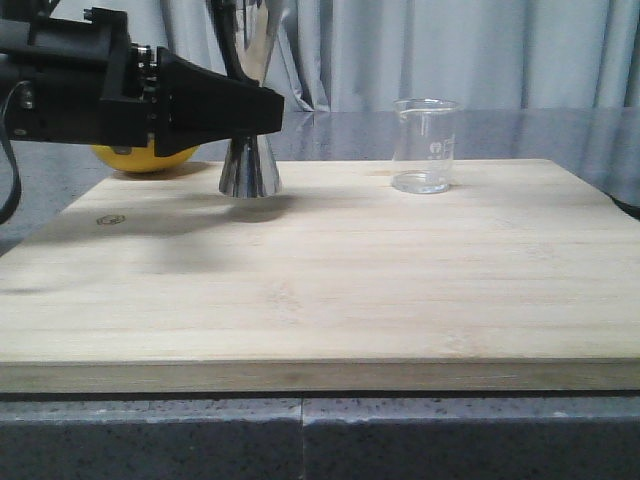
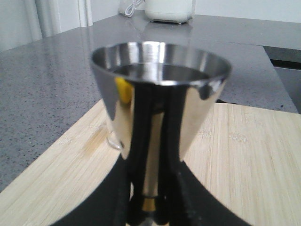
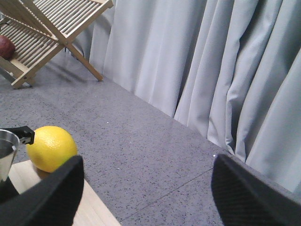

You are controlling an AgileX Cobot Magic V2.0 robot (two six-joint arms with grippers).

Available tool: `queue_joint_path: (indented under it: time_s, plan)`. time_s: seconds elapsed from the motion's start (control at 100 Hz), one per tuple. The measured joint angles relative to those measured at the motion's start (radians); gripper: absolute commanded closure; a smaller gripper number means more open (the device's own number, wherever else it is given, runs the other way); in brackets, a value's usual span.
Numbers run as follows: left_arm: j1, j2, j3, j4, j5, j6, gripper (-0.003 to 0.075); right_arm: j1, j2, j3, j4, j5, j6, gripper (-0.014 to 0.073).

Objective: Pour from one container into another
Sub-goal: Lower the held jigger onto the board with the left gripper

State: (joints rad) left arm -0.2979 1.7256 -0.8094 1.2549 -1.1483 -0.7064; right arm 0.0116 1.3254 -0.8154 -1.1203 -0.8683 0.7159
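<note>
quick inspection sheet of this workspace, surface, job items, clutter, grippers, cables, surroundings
Surface: pale wooden board lying on a grey speckled counter.
Job's things: steel jigger upright at the board's far left; clear glass beaker upright at the far middle-right, apart from the jigger, apparently empty.
Clutter: yellow lemon on the board's far left corner.
Grippers: left gripper at the jigger's waist, jaws on either side of it; right gripper open, jaws spread wide, holding nothing.
Cables: a dark cable hangs at the left arm.
Surroundings: grey curtain behind; wooden rack on the counter; a white object far off.
</note>
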Motion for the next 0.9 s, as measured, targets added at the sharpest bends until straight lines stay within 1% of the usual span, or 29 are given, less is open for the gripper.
queue_joint_path:
  time_s: [0.63,0.9]
  plan:
    - [0.0,0.0,0.029,-0.004,0.002,0.007,0.0739,0.0,0.0,0.0,0.0,0.004,0.001,0.0081]
    - [-0.022,0.0,0.04,-0.005,0.004,0.007,0.0739,0.0,0.0,0.0,0.0,0.004,0.001,0.0081]
